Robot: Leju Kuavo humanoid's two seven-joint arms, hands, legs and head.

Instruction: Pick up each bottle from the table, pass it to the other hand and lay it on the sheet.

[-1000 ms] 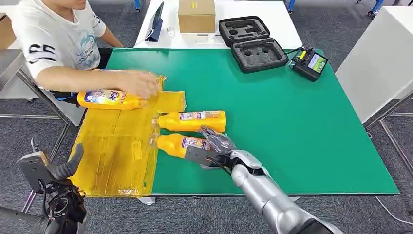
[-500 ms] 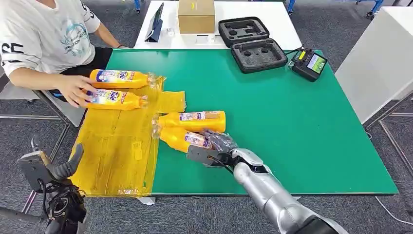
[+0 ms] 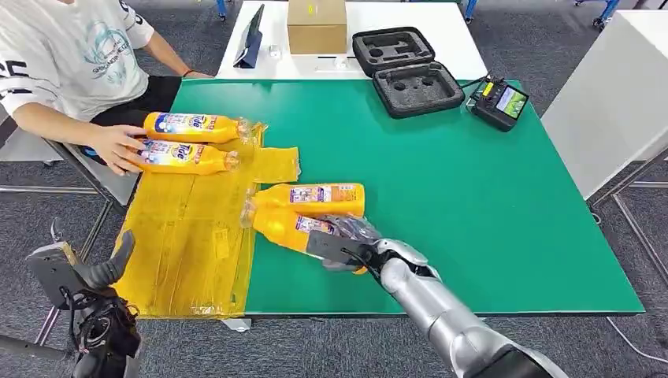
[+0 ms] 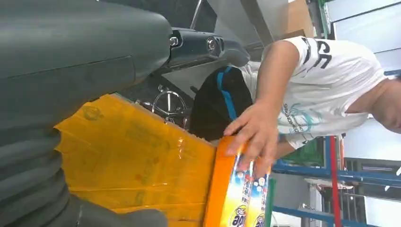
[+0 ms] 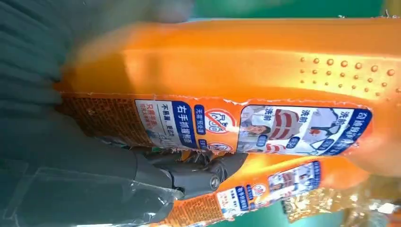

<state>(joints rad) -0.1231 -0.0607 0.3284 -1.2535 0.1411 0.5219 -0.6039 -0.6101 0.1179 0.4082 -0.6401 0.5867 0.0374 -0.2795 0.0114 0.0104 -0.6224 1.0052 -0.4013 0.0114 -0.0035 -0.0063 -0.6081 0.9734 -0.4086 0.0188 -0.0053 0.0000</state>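
Green counter (image 3: 473,197) carries your work, a yellow sheet (image 3: 189,236) along one side; your head view shows your right hand (image 3: 346,240) on the near bottle (image 3: 287,224), a second bottle (image 3: 319,197) touching behind; the right wrist view shows fingers (image 5: 189,175) clamped around its label; your left hand (image 3: 79,276) hangs off-counter, fingers unclear; a person's hand (image 3: 118,146) touches two bottles (image 3: 185,142) on the sheet.

Four orange bottles (image 3: 311,197) lie on or beside yellow sheet (image 3: 189,244).

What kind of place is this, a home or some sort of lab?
Most likely a robotics lab or test room: a green work mat over a table, an open black foam-lined equipment case, and a handheld controller with a screen.
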